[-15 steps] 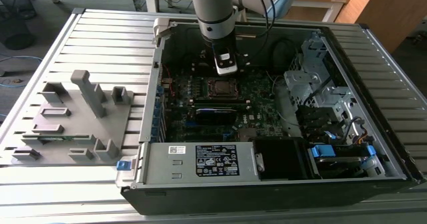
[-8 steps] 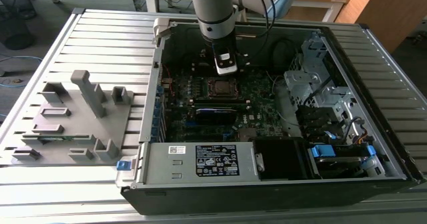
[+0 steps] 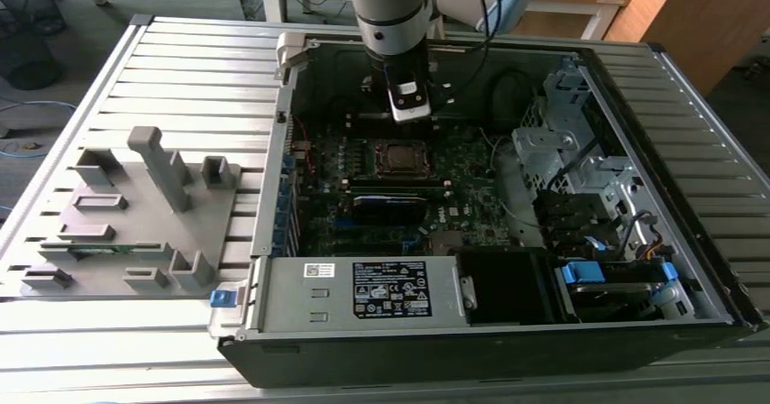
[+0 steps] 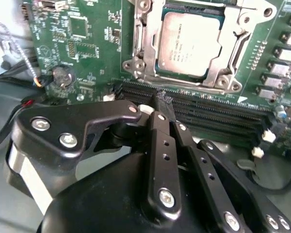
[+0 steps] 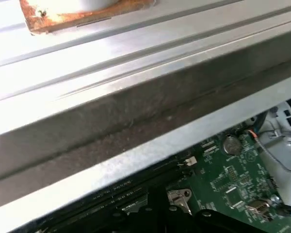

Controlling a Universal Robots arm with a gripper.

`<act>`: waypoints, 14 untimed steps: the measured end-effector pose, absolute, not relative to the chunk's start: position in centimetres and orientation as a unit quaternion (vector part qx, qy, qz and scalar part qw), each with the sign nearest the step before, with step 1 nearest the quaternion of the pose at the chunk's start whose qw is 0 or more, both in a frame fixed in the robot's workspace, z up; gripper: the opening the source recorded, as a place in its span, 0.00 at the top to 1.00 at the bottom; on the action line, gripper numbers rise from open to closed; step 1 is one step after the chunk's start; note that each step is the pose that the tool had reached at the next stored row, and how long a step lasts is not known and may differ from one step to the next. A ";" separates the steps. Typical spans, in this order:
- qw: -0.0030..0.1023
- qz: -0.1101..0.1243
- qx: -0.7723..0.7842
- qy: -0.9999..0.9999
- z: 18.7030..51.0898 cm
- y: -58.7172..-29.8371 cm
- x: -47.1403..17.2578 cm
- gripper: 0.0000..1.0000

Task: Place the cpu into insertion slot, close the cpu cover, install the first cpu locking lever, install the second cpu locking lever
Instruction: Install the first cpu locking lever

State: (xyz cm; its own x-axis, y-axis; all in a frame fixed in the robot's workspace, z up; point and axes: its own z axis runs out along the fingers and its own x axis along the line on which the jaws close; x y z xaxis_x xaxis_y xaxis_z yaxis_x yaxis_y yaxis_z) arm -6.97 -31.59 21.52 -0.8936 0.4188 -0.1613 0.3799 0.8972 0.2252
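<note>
In the exterior view my end effector (image 3: 408, 114) hangs inside the open computer case (image 3: 673, 269), just beyond the insertion slot (image 3: 401, 158) near the motherboard's far edge. In the second wrist view the cpu (image 4: 186, 44) sits seated, the cpu cover (image 4: 233, 46) down around it — my fingers (image 4: 164, 104) look pressed together, holding nothing. I judge the levers come next — needing a precise hook.

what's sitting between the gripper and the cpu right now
In the second wrist view, long black memory slots run across the green board between the gripper and the cpu.
</note>
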 end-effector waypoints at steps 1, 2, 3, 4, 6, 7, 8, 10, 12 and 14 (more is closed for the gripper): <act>0.103 0.094 0.206 0.968 21.7 -31.6 -7.0 0.89; 0.103 0.094 0.206 0.968 21.7 -31.6 -7.0 0.89; 0.103 0.094 0.206 0.968 21.7 -31.6 -7.0 0.89; 0.103 0.094 0.206 0.968 21.7 -31.6 -7.0 0.89; 0.103 0.094 0.206 0.968 21.7 -31.6 -7.0 0.89; 0.103 0.094 0.206 0.968 21.7 -31.6 -7.0 0.89; 0.102 0.094 0.206 0.969 21.7 -31.6 -7.0 0.89; 0.096 0.089 0.206 0.970 21.7 -31.6 -7.0 0.89; 0.088 0.081 0.207 0.971 21.6 -31.6 -6.9 0.89; 0.083 0.075 0.207 0.972 21.6 -31.6 -6.9 0.89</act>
